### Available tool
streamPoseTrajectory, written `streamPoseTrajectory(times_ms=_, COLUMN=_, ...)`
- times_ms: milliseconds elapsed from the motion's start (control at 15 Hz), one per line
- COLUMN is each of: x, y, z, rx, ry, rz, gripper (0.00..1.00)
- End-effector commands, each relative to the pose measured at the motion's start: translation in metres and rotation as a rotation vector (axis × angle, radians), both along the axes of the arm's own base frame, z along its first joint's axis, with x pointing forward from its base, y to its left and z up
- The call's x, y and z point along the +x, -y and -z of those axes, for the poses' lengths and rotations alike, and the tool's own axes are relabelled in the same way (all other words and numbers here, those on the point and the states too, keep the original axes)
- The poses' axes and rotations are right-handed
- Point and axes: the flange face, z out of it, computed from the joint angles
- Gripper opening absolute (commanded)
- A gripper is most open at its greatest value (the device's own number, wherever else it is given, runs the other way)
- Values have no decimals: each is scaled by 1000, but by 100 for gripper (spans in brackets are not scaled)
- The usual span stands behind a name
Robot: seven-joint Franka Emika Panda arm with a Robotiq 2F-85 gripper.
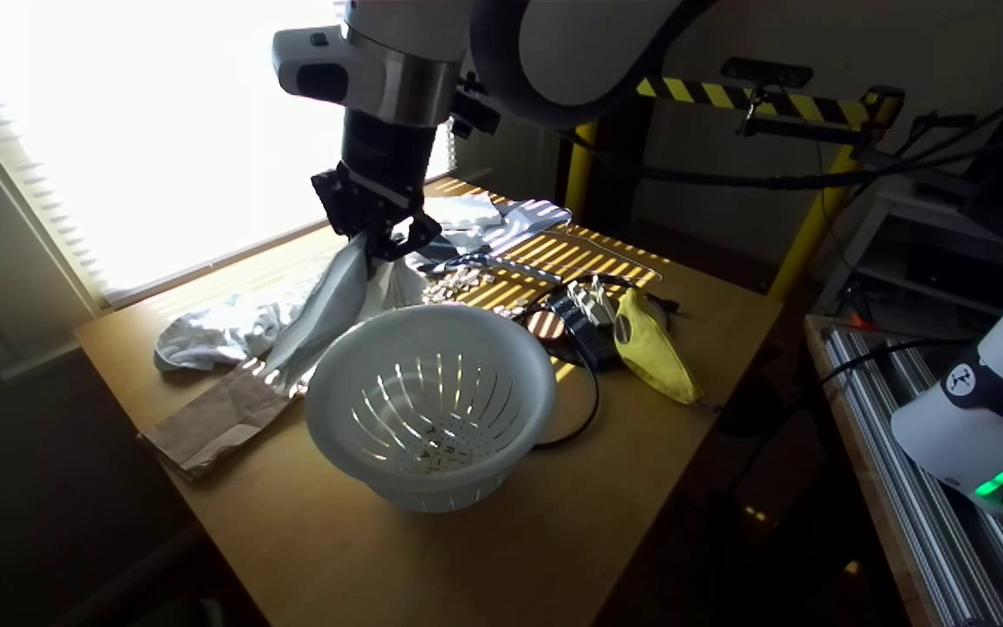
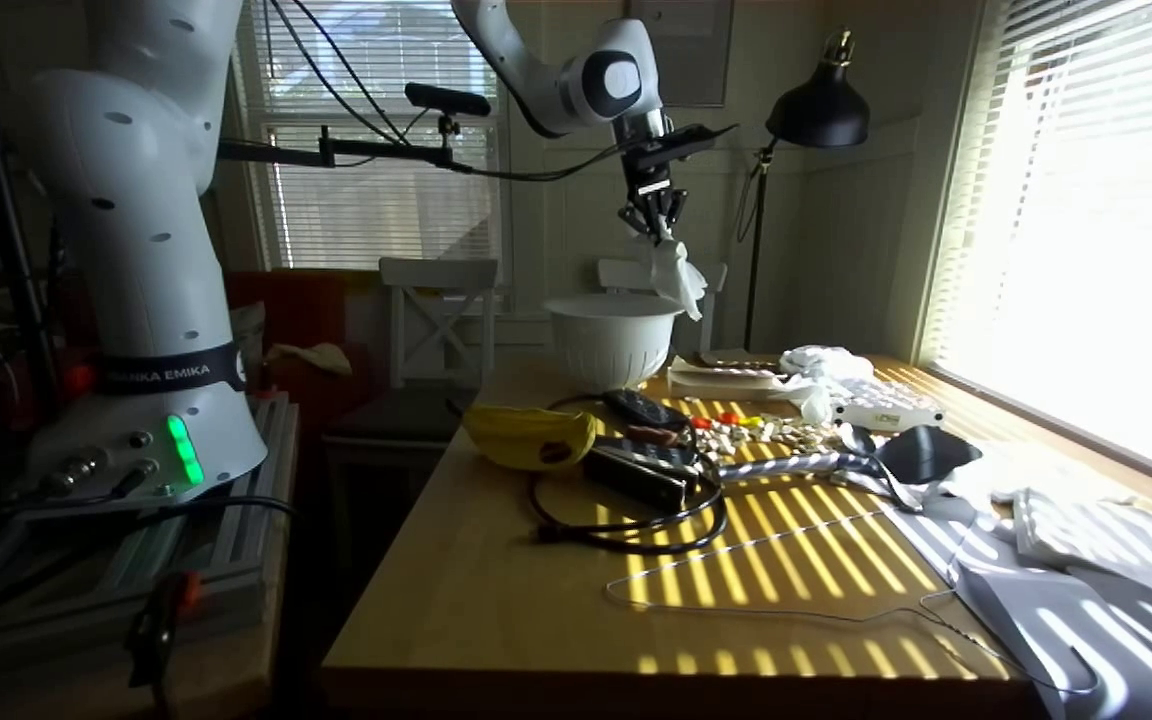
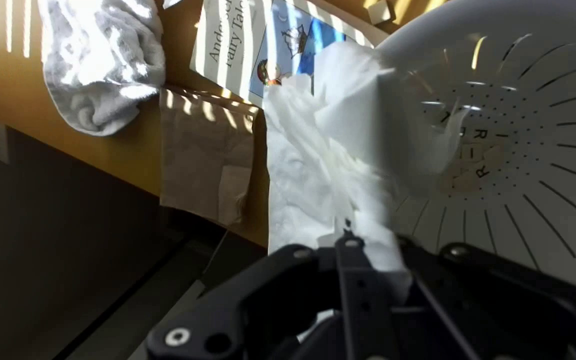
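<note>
Pinching a thin, crumpled white sheet (image 3: 293, 195), maybe paper, the black two-fingered gripper (image 2: 658, 232) squeezes tight: the sheet looks picked up, not yet let go.

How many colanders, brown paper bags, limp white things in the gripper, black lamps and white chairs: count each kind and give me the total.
Colander: 1
Brown paper bag: 1
Limp white thing held by the gripper: 1
Black lamp: 1
White chairs: 2
Total: 6
</note>
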Motion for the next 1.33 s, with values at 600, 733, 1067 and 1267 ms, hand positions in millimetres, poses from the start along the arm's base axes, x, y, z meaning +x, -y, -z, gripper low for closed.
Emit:
streamPoseTrajectory(times_ms=600, x=-103, y=53, z=90, rx=198, ry=-162, rz=120, gripper=1)
streamPoseTrajectory(times_ms=733, x=-77, y=82, z=109, rx=187, ry=-196, rz=159, gripper=1)
streamPoseTrajectory(times_ms=1067, x=-22, y=85, z=137, rx=108, ry=-353, rz=151, gripper=1)
streamPoseTrajectory(times_ms=1267, x=6, y=62, z=139, rx=77, ry=-410, rz=61, gripper=1)
